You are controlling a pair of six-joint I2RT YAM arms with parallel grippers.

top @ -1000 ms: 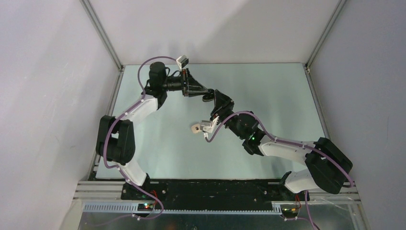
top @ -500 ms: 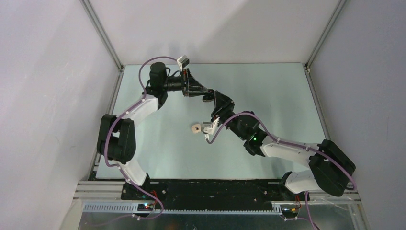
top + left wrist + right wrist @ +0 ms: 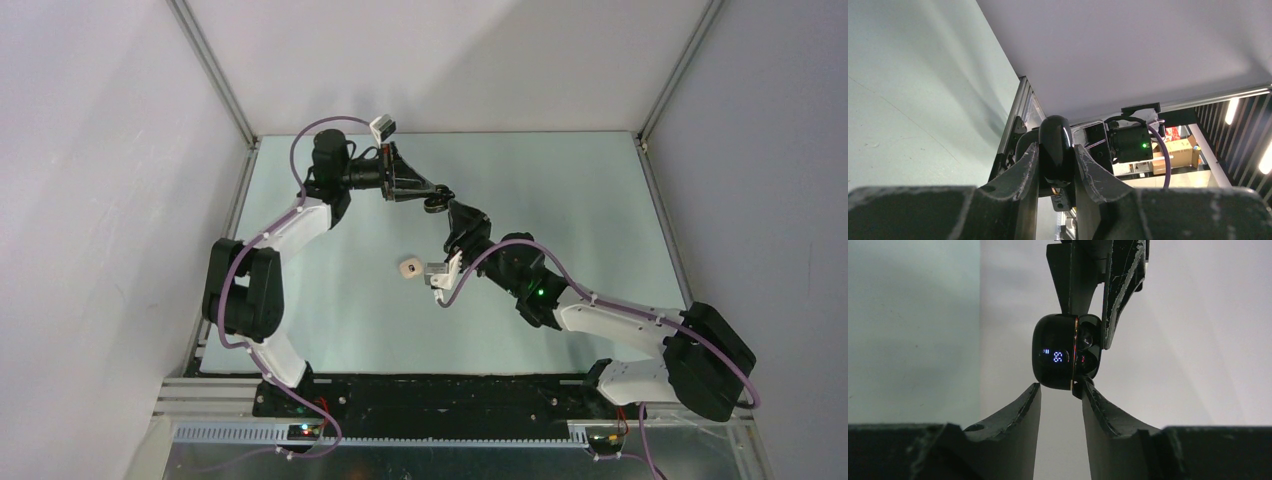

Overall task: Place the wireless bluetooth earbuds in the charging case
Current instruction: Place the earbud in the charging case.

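Note:
The charging case (image 3: pixel 1055 357) is a glossy black pebble with a gold seam and a blue lit display. It hangs in the air above the far middle of the table. My left gripper (image 3: pixel 1056 147) is shut on the charging case (image 3: pixel 1055 137), pinching it from both sides. My right gripper (image 3: pixel 1060 385) is open, with its fingertips (image 3: pixel 1084 386) right at the case's lower edge and nothing between them. In the case's right half (image 3: pixel 1087 346) I see dark rounded shapes and a red dot. I cannot tell whether these are the earbuds. From above, both grippers meet at the case (image 3: pixel 437 205).
A small beige block (image 3: pixel 407 268) with a dark spot lies on the pale green table (image 3: pixel 560 190), just left of the right arm's wrist. Grey walls and metal frame rails (image 3: pixel 215 75) enclose the table on three sides.
The right gripper's jaws have spread wider, and the right arm has drawn back slightly toward the near right. The left arm and the case have stayed put.

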